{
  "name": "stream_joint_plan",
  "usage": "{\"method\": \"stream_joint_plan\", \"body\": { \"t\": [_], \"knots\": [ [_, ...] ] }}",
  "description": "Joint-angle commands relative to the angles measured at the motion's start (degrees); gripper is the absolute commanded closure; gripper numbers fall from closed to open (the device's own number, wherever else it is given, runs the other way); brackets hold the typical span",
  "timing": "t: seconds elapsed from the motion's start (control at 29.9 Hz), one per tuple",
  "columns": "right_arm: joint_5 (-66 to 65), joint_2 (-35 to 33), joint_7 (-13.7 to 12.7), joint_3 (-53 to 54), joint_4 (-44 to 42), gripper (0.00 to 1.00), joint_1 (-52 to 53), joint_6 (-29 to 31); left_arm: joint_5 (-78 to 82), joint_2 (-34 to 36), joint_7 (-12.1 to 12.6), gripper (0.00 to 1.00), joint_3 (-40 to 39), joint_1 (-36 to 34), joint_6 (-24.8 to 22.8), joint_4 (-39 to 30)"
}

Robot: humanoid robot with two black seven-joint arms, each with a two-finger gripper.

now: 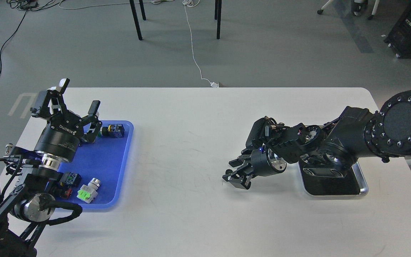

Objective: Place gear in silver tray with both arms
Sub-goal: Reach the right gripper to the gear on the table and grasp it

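The silver tray [363, 185] lies at the right of the white table, and my right arm covers much of it. What shows of its dark bottom is bare. My right gripper [231, 172] points left, low over the table, to the left of the tray. Its dark fingers are close together, and I cannot tell whether something small and dark sits between them. No gear shows clearly anywhere. My left gripper [79, 95] is open and empty, raised over the far end of the blue tray [120, 167].
The blue tray holds several small parts: a green-and-black switch [112, 131], a white-and-green button [88, 191] and a black block [70, 178]. Chair legs and cables are on the floor beyond the table's far edge.
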Motion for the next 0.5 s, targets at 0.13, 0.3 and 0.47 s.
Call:
{"method": "stream_joint_plan", "body": {
  "t": [0.13, 0.3, 0.47],
  "knots": [
    [0.1, 0.0, -0.01, -0.07, 0.08, 0.57, -0.09, -0.18, 0.0, -0.24, 0.02, 0.02, 0.0, 0.08, 0.09, 0.01],
    [0.19, 0.0, -0.01, 0.02, -0.01, 0.57, -0.09, -1.32, 0.09, -0.24, 0.02, 0.02, 0.0, 0.08, 0.09, -0.08],
    [0.28, 0.0, -0.01, 0.02, -0.01, 0.57, -0.17, -1.68, 0.09, -0.24, 0.02, 0.02, 0.0, 0.08, 0.09, -0.08]
  ]
}}
